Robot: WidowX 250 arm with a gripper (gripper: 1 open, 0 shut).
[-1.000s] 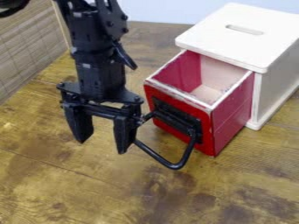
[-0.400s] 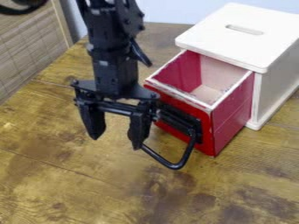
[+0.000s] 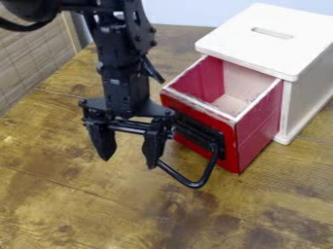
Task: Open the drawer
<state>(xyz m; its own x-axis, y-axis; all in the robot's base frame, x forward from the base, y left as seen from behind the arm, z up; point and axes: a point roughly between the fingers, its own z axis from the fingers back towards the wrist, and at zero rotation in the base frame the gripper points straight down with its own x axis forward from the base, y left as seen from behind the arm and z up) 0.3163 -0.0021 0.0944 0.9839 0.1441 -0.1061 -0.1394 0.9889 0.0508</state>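
Note:
The red drawer (image 3: 254,122) stands pulled partway out of the white cabinet (image 3: 286,49), its pale wooden inside showing. A black plate and a large black wire loop handle (image 3: 196,160) sit on its front, the loop lying out toward the table. My black gripper (image 3: 127,148) points straight down just left of the handle, open, with nothing between its fingers. Its right finger (image 3: 152,148) hangs close beside the loop's left end; I cannot tell whether they touch.
The wooden table (image 3: 78,209) stretches to the front and left. A woven panel (image 3: 33,53) stands at the far left edge. The cabinet has a slot (image 3: 274,34) in its top.
The gripper has shifted a little to the right toward the drawer handle and sunk slightly, staying open. The drawer has not moved.

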